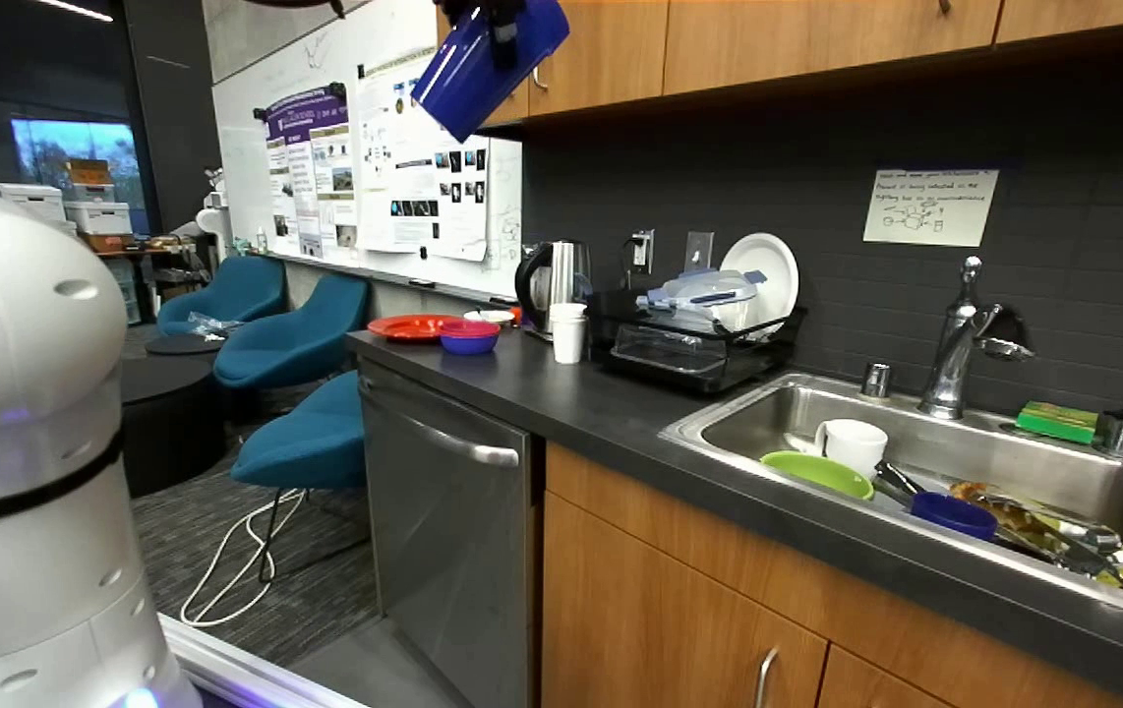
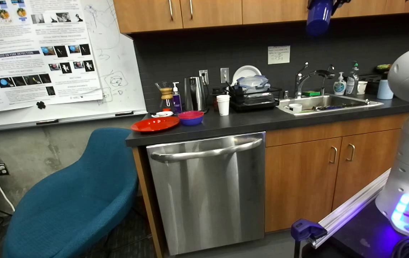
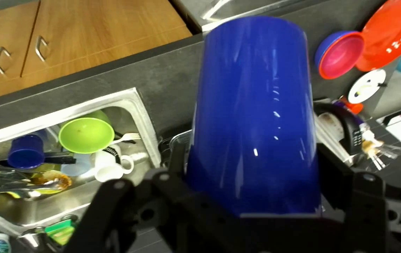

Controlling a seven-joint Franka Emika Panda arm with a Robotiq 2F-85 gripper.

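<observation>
My gripper (image 3: 251,158) is shut on a glossy blue cup (image 3: 253,105), with a black finger (image 3: 335,172) against its side. High above the counter, the cup hangs in the air. An exterior view shows the blue cup (image 1: 493,69) steeply tilted at the top edge, in front of the whiteboard and cabinet. In another exterior angle the cup (image 2: 319,16) is before the upper cabinets, the gripper mostly cut off by the frame. From the wrist, the cup covers part of the counter and dish rack. The cup's inside is hidden.
The steel sink (image 1: 1112,472) holds a green bowl (image 3: 86,135), a white mug (image 1: 854,444), a dark blue cup (image 3: 26,151) and utensils. On the counter (image 1: 611,413) stand a dish rack (image 1: 660,364), kettle (image 2: 194,94), white paper cups (image 2: 223,104), stacked bowls (image 2: 191,118) and red plate (image 2: 155,124). Cabinets (image 2: 276,9) hang overhead.
</observation>
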